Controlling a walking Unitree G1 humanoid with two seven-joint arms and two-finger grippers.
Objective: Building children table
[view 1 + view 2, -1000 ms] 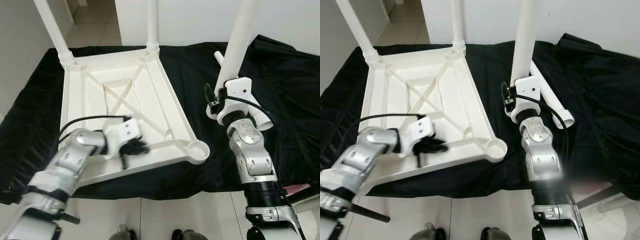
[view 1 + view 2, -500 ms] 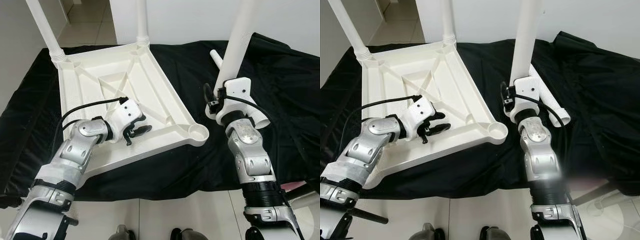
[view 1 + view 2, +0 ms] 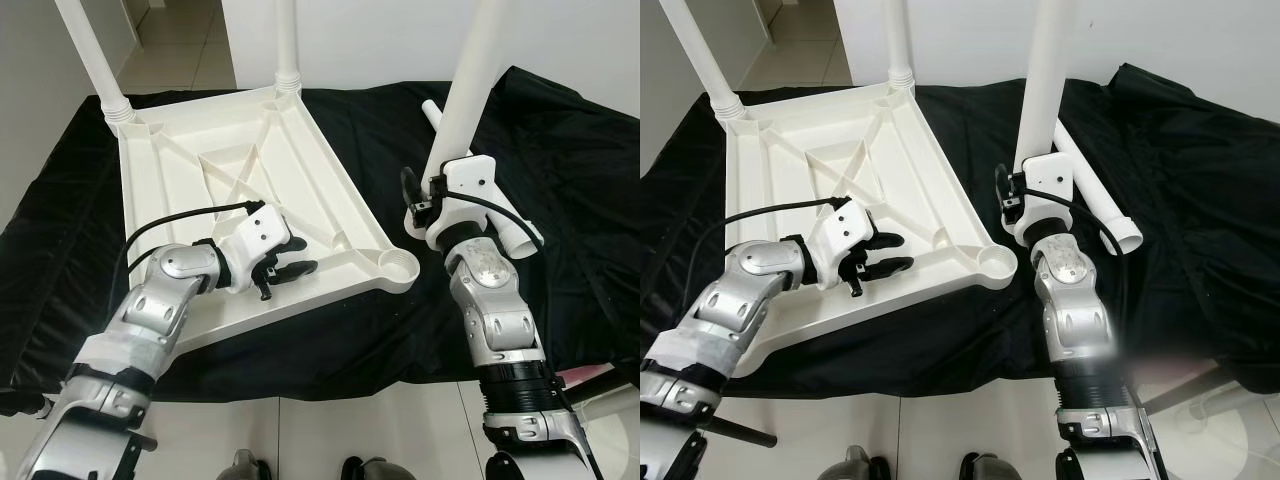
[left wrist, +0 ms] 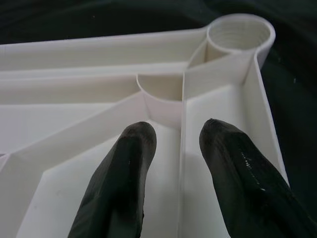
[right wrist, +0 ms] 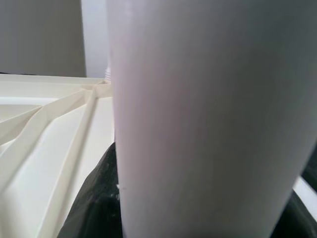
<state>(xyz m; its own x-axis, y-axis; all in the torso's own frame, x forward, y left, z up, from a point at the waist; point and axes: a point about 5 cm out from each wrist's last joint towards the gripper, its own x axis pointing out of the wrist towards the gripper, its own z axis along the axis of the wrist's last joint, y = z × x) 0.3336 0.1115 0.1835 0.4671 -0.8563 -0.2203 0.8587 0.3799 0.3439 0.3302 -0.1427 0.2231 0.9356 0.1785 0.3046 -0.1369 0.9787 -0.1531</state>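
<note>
The white table top (image 3: 200,180) lies upside down on a black cloth (image 3: 560,150). Two white legs (image 3: 90,55) (image 3: 285,40) stand in its far corners. The near right corner socket (image 3: 398,268) is empty. My left gripper (image 3: 295,258) hovers open over the inner ribs just left of that socket (image 4: 241,32), with both fingers (image 4: 124,168) astride a rib. My right gripper (image 3: 440,195) is shut on a third white leg (image 3: 468,90), held upright to the right of the socket. That leg (image 5: 208,119) looms close in the right wrist view.
A fourth white leg (image 3: 1095,200) lies on the cloth behind my right gripper. The cloth covers a low surface whose front edge (image 3: 330,385) is near my feet. Tiled floor (image 3: 330,430) lies in front, and a white wall (image 3: 380,40) stands behind.
My left gripper has moved right from the table top's near rim toward the empty socket, and its fingers now stand apart. The right gripper with its leg has edged slightly left.
</note>
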